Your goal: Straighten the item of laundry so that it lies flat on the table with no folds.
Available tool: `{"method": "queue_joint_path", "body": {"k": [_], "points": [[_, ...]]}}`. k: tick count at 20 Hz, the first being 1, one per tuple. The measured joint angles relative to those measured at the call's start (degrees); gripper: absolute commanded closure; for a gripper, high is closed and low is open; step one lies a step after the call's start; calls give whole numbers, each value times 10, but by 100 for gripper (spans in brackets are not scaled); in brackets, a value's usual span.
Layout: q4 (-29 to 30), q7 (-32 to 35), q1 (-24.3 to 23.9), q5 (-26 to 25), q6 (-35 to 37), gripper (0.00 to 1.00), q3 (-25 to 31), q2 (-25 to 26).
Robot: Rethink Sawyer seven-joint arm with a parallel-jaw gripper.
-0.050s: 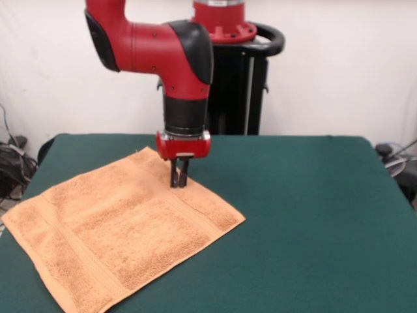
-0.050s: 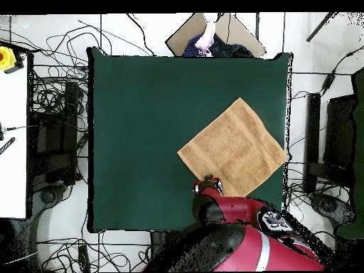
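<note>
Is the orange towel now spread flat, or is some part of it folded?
Spread flat: the towel lies on the table as one four-cornered sheet in both views, with no folded corner visible.

Orange-tan banded towel (image 1: 124,228), dark green table (image 1: 313,215)

A tangle of black cables (image 2: 60,50) is sprawling across the pale tiled floor (image 2: 142,32), running from nine o'clock round to twelve in the overhead view. A white bench (image 2: 13,142) is lying along the nine o'clock edge, carrying a yellow box with a red button (image 2: 10,58) at ten. A brown cardboard sheet (image 2: 186,35) is sitting at twelve, pale pink and dark cloths lying there.
</note>
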Motion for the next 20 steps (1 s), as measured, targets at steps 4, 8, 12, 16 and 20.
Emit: {"method": "queue_joint_path", "body": {"k": [4,8,12,16,20], "points": [[10,0,2,15,-43,100,-11,10],[18,0,4,28,-81,100,-20,19],[26,0,8,43,-112,100,-29,27],[40,0,18,79,-149,100,-40,37],[54,0,25,116,-177,100,-45,44]]}}
